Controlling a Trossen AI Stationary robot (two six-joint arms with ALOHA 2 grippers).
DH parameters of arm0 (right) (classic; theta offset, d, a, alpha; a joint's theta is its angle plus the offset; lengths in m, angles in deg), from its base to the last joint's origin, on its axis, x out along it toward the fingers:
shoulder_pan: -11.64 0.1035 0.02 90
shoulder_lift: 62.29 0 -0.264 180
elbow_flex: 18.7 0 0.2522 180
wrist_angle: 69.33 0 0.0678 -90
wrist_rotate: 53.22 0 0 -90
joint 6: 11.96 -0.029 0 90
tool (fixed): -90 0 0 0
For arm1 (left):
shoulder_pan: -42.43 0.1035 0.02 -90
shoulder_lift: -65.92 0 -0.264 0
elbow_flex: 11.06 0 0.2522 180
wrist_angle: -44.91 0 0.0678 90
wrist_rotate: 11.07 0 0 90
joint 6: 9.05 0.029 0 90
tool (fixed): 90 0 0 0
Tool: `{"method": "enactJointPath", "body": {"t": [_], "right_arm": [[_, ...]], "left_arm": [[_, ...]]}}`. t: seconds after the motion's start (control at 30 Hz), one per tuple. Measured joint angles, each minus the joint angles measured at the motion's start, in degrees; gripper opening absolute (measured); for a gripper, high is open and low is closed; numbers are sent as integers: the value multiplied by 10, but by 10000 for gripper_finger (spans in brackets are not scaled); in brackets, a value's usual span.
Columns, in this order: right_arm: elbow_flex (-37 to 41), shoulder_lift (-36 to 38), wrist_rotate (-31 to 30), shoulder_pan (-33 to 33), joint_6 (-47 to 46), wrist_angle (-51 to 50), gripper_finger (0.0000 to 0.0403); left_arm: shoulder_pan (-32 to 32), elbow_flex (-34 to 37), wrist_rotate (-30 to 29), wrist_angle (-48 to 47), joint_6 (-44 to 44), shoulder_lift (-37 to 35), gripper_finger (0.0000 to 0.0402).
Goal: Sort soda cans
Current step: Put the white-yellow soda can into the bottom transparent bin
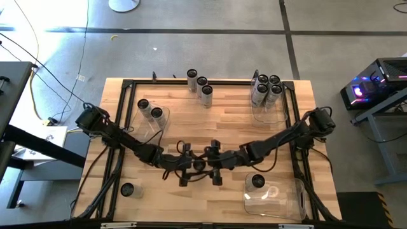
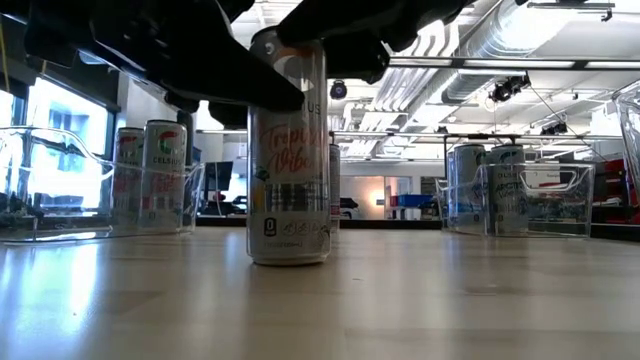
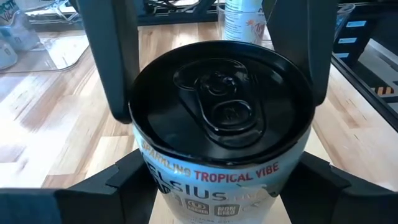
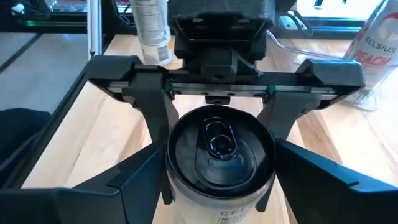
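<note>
Light wooden slat table [image 1: 210,127] in an open workshop, ducts and lights overhead; clear plastic square bins [image 1: 273,198] sit toward its corners, some with cans already in them. The one that matters is the slim silvery soda can with a dark round top and "Tropical Vibe" lettering [image 3: 222,140], standing upright near the middle of the table; both arms meet right over it. The left gripper [image 1: 188,166] has its dark fingers [image 3: 112,68] either side of the can's top, seemingly hugging the wall; the right gripper [image 1: 216,166] faces it with jaws wide, straddling the same can; can't tell which really bears the load. Handling guess: thin aluminium, smooth and slippery, dents if squeezed hard, tall and tippy; I'd grab the straight sidewall just under the rim, gently.
</note>
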State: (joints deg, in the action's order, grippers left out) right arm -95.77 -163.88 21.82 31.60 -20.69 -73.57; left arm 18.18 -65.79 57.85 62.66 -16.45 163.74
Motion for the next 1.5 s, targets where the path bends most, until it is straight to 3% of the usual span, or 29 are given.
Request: {"method": "enactJointPath", "body": {"t": [0.97,1.5], "right_arm": [[1,-7,2,-3,14,13,278],[2,22,-11,14,23,-15,277]], "left_arm": [[0,0,-16,12,-35,2,266],[-26,-3,-36,20,14,3,266]]}}
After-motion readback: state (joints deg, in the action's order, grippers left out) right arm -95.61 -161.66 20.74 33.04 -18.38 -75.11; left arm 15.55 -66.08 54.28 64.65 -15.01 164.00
